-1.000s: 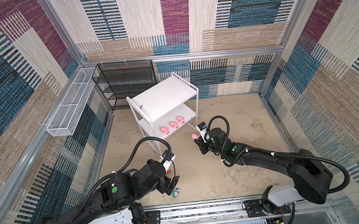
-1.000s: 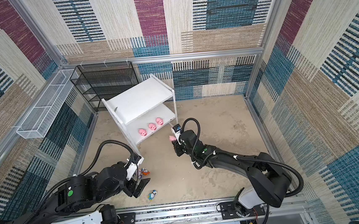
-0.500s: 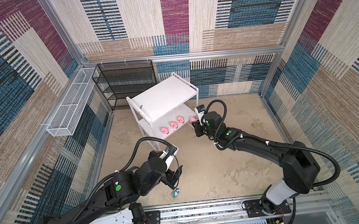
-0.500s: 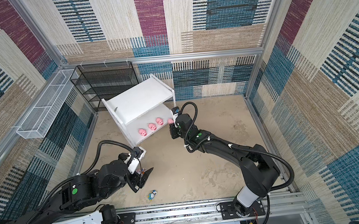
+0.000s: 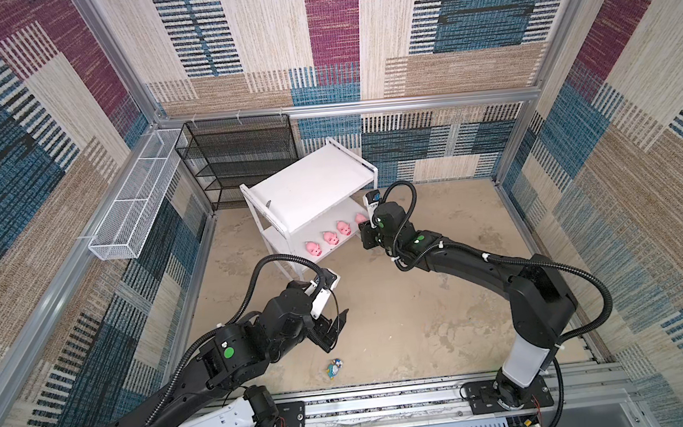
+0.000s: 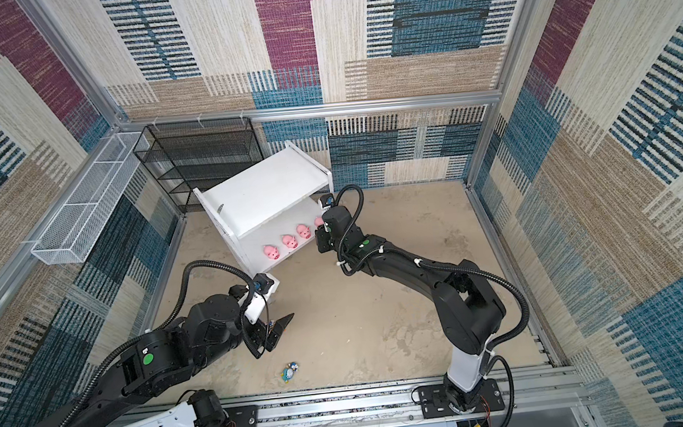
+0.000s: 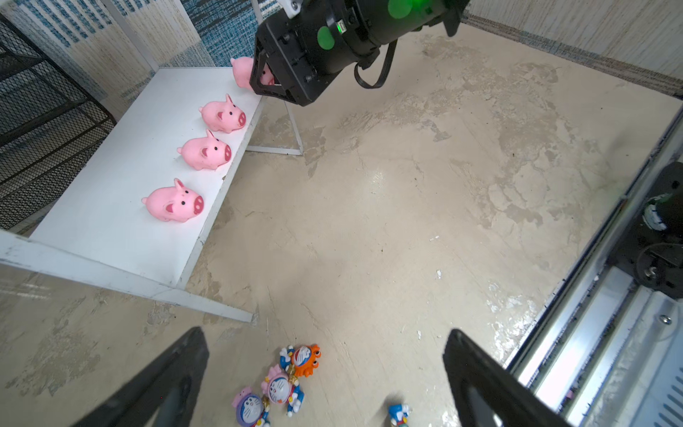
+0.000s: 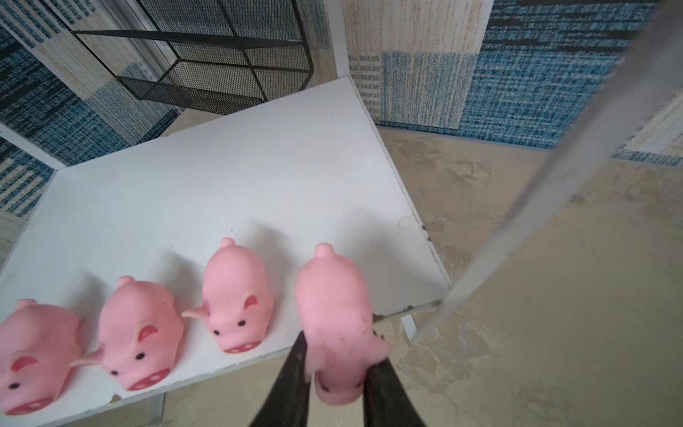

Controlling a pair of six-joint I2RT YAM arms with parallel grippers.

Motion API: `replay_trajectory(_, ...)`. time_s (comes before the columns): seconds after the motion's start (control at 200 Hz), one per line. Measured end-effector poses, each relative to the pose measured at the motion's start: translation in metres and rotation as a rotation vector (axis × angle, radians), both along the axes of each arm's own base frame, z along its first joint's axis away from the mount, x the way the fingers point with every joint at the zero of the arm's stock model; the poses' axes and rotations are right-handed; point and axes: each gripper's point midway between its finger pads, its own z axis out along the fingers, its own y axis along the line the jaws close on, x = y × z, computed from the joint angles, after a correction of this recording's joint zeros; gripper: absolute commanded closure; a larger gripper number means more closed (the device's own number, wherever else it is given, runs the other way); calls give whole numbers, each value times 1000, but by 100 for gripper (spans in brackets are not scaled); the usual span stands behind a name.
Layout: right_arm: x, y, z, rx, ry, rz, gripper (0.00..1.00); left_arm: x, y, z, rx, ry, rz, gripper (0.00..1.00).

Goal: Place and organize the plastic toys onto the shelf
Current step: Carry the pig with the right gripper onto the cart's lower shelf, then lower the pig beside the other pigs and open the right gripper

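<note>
At the far left a wire basket (image 5: 123,215) hangs on the wall, and a black rack (image 5: 240,164) stands just beside it in the corner. In front of these, the left hand (image 5: 335,328) hovers over the surface (image 5: 402,322) with its jaws spread wide and nothing between them. Its wrist view shows three toys lying close together on the surface beneath it: a purple figurine (image 7: 249,406), a pink figurine (image 7: 280,388) and an orange figurine (image 7: 303,360). A blue figurine (image 5: 334,368) lies apart from them, nearer the front rail, and shows alone in both top views. To the right of the rack the shelf (image 5: 312,183) stands at an angle to the walls. Along the front edge of its lower board (image 7: 111,192) three pink toys stand in a row with their snouts outward: the first pig (image 5: 314,248), the second pig (image 5: 330,237) and the third pig (image 5: 344,227). At the right end of that row the right hand (image 8: 338,373) is clamped on a fourth pig (image 8: 334,295), pinching it at the snout end. The pig's body reaches over the board's front corner, in line with the others. Whether it touches the board cannot be told.
</note>
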Motion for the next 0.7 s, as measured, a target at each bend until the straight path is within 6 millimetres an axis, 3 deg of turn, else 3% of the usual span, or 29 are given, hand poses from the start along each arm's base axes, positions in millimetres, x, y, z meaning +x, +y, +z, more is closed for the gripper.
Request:
replay_trajectory(0.331,12,8,-5,7,12,-18,73,-2,1,0,-14,4,-12,1)
replay_trajectory(0.696,12,8,-8,4,24,-21,67,-3,1,0,-21,11,-20,1)
